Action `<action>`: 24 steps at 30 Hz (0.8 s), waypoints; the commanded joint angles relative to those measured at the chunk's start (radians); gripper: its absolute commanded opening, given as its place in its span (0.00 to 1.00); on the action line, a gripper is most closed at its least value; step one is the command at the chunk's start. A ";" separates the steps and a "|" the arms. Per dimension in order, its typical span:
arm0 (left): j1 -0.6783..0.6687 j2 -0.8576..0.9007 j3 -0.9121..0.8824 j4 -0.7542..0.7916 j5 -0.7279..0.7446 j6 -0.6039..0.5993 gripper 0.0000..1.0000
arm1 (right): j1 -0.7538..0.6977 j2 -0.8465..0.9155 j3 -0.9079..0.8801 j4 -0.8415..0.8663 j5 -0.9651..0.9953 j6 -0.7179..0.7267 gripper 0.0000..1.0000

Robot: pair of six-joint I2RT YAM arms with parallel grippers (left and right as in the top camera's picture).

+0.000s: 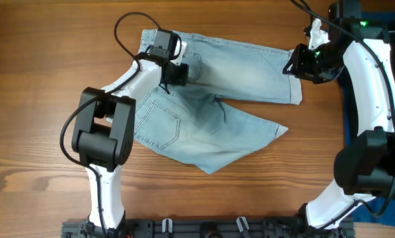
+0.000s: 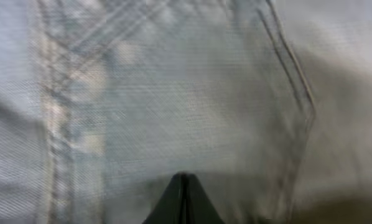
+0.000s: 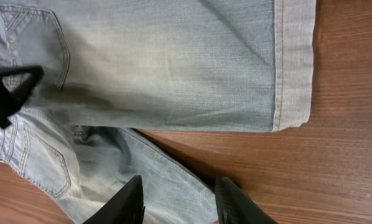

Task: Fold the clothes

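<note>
Fingers of the left gripper (image 2: 183, 198) pinch shut on pale light-blue denim shorts (image 1: 217, 99). Right wrist view alone shows the right gripper (image 3: 178, 186) spread, released, above the brown wooden bench (image 3: 348, 155).

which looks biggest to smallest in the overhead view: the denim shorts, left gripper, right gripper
1. denim shorts, by far the largest
2. left gripper and right gripper: they look about alike, so I won't rank them
</note>
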 commanded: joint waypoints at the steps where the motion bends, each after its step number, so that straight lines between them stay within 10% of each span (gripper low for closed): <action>1: 0.045 0.076 -0.008 0.072 -0.168 -0.140 0.06 | 0.010 0.002 0.002 0.002 -0.016 0.019 0.41; 15: 0.340 0.085 -0.008 0.162 -0.160 -0.204 0.06 | 0.017 0.002 -0.004 -0.013 -0.016 0.000 0.47; 19: 0.428 0.070 0.013 0.102 -0.141 -0.300 0.22 | 0.042 0.003 -0.004 0.000 -0.012 -0.018 0.52; 24: 0.474 -0.025 0.100 -0.038 0.011 -0.301 0.77 | 0.115 0.031 -0.005 0.059 -0.012 -0.009 0.65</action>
